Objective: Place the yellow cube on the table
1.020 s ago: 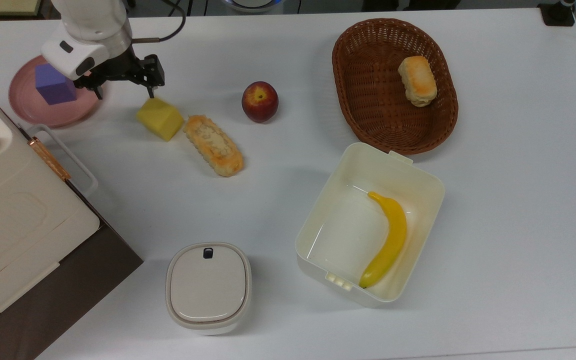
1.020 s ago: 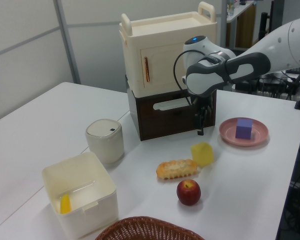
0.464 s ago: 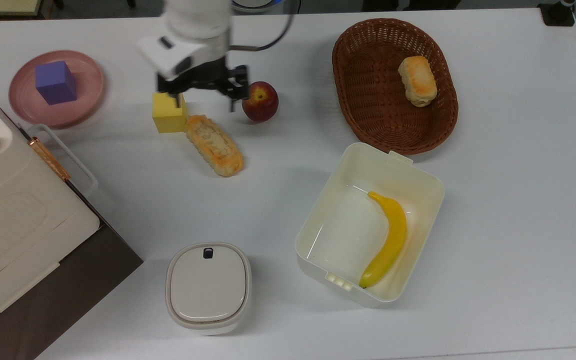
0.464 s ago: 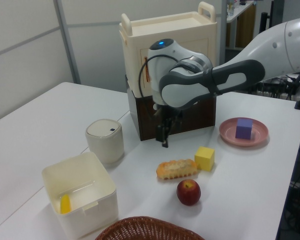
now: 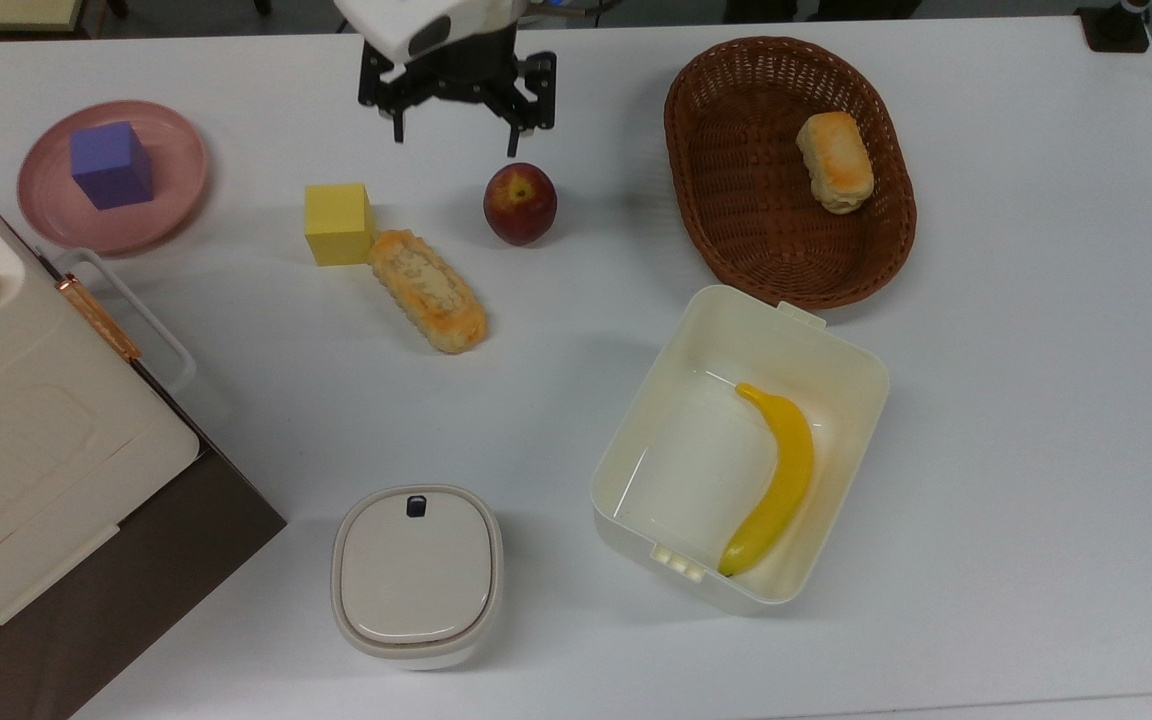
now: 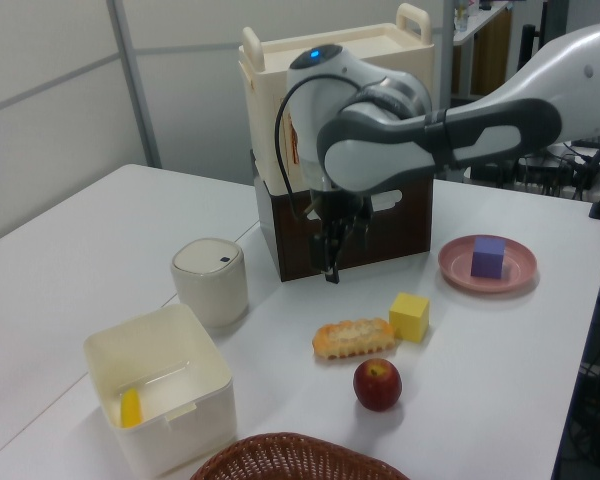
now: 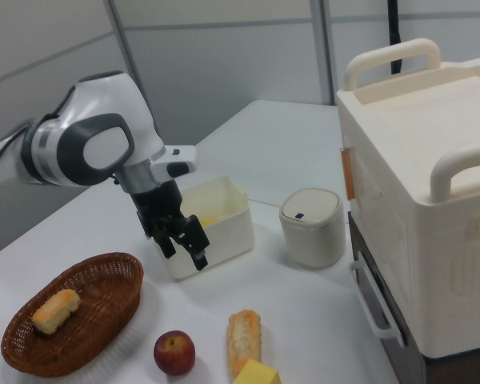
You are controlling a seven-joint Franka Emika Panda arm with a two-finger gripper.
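Observation:
The yellow cube [image 5: 338, 224] rests flat on the white table [image 5: 1036, 400], with one corner against a long bread roll [image 5: 426, 290]. It also appears in the left view as the yellow cube [image 6: 410, 317] and at the right view's bottom edge as the yellow cube [image 7: 256, 374]. My gripper [image 5: 456, 135] hangs open and empty above the table, up and to the right of the cube in the top view, just above the apple [image 5: 519, 203]. The gripper [image 6: 332, 262] stands in front of the cabinet in the left view. The gripper [image 7: 184, 248] has its fingers spread in the right view.
A purple cube [image 5: 111, 165] sits on a pink plate [image 5: 171, 150]. A wicker basket [image 5: 736, 180] holds a bun [image 5: 834, 162]. An open white box [image 5: 676, 480] holds a banana [image 5: 781, 480]. A lidded canister [image 5: 416, 575] and a cream cabinet [image 5: 26, 420] stand at the top view's lower left.
The cube was tilted under the gripper; it now lies flat. The open gripper has swung away to the top view's right and upward, off the cube.

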